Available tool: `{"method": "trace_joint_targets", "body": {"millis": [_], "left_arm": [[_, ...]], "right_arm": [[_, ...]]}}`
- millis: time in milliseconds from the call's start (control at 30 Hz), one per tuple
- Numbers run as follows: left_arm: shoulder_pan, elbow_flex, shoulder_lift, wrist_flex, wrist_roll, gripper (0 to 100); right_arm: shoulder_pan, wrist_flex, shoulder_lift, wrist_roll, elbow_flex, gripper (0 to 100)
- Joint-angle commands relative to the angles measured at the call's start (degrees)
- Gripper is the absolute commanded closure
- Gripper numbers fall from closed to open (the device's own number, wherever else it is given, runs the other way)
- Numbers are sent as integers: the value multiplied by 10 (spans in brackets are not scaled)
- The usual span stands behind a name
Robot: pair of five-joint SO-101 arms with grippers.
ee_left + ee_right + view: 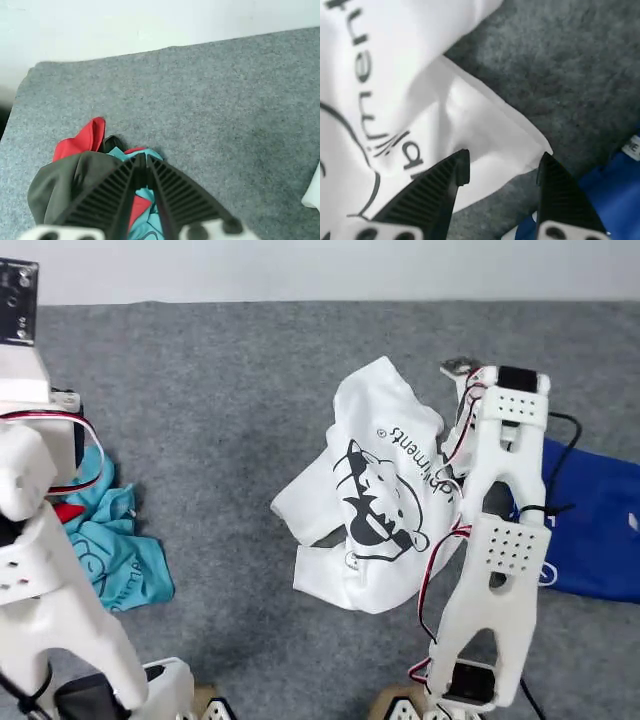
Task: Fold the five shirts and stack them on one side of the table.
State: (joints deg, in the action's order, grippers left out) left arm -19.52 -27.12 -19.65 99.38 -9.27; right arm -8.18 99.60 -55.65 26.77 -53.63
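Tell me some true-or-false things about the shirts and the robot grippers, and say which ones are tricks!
1. The white shirt lies crumpled in the middle of the grey table. True.
2. The right gripper is squeezed shut. False: it is open, with its jaws apart over an edge of the white shirt.
3. The blue shirt lies on top of the white shirt. False: it lies on the table to one side of it.
4. The left gripper is shut, above a heap with a teal shirt and a red shirt in it. True.
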Motion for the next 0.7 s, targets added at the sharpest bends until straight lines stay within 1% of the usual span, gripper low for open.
{"method": "trace_joint_targets", "body": {"millis": [0, 433, 667], "left_arm": [[1, 0, -11, 11, 4, 995], [1, 0, -11, 11, 4, 995], [1, 0, -11, 11, 4, 995]], "right_arm": [[2, -13, 0, -16, -5, 770], [0, -37, 35, -16, -4, 771], [-1, -33, 59, -16, -5, 772]]}}
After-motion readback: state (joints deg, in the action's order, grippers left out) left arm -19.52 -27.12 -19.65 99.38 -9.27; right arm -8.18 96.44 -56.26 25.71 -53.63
